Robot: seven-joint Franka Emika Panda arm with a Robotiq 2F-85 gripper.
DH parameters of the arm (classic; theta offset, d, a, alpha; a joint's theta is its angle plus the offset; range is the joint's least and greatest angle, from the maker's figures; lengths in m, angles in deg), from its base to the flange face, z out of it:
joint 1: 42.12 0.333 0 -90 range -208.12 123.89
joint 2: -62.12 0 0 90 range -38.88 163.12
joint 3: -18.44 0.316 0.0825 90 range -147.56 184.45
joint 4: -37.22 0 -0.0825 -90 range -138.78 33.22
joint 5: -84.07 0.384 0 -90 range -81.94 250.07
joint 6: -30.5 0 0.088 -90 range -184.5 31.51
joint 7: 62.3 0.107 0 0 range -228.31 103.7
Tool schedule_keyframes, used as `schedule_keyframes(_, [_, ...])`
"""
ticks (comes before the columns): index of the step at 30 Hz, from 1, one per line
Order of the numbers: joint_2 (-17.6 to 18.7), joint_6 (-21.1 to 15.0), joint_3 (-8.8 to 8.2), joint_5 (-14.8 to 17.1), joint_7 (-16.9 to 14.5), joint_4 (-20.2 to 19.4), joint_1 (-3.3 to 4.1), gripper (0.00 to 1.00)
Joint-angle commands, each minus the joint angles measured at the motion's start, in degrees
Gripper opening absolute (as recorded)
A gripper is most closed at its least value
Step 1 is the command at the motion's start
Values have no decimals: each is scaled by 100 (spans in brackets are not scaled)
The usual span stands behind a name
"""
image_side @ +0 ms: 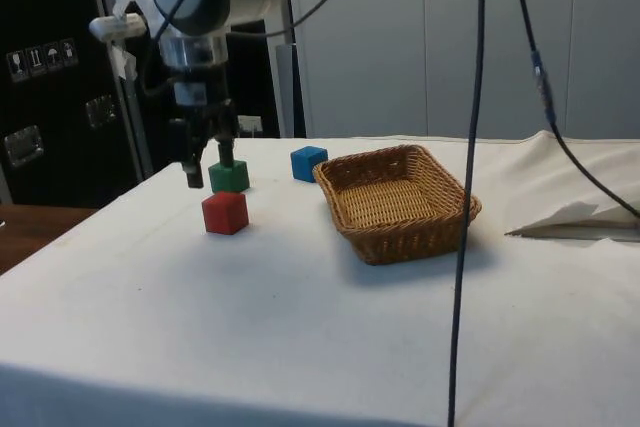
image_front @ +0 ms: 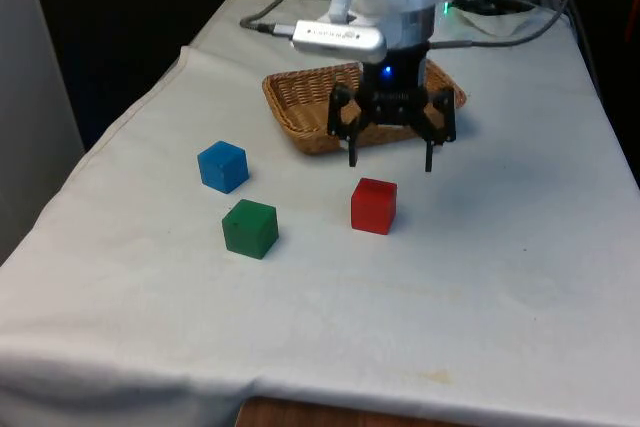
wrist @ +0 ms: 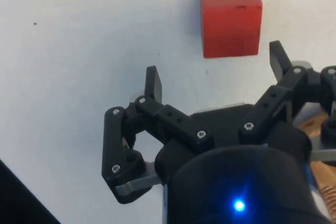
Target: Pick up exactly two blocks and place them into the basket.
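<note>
The gripper (image_front: 391, 159) was seen hanging above the cloth with its two fingers spread wide and nothing held between them. It was poised above the red block (image_front: 374, 205), nearly straight over it and not touching it; in the wrist view the red block (wrist: 230, 18) lay ahead of the fingertips rather than between them. From the side, the gripper (image_side: 206, 175) was found above the cloth, close over the red block (image_side: 225, 212).

The red block was judged to be light and rigid, with flat, smooth faces and sharp edges. A hold across two opposite side faces, near the middle of their height, was thought best, since a grip on a corner could let it twist or slip.

The green block (image_front: 250, 228) was placed to the front view's left of the red one, well apart from it, and the blue block (image_front: 222, 166) lay just beyond the green one. Neither was in contact with any other thing. The basket (image_front: 300, 109) stood farther back, behind the gripper, and no block was seen in it (image_side: 396, 202).

Open cloth was left all round the red block, so room for the fingers to straddle it was considered ample. The basket's raised woven rim was judged the one edge to be cleared when a block was carried across.
</note>
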Motion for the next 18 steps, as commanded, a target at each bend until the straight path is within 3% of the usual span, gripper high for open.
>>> schedule_keyframes(1, [52,-86,52,80,-63,0,-34,100])
schedule_keyframes(6, [269,-281,57,178,-115,0,-29,100])
schedule_keyframes(7, [246,-223,17,126,-74,-6,6,100])
schedule_keyframes(8, [298,-304,57,183,-120,0,-29,100])
schedule_keyframes(14, [527,-453,57,218,-178,34,-63,100])
schedule_keyframes(15, [504,-435,11,172,-126,0,-11,100])
schedule_keyframes(16, [550,-470,57,223,-183,40,-63,100])
schedule_keyframes(18, [596,-493,57,241,-195,57,-63,100])
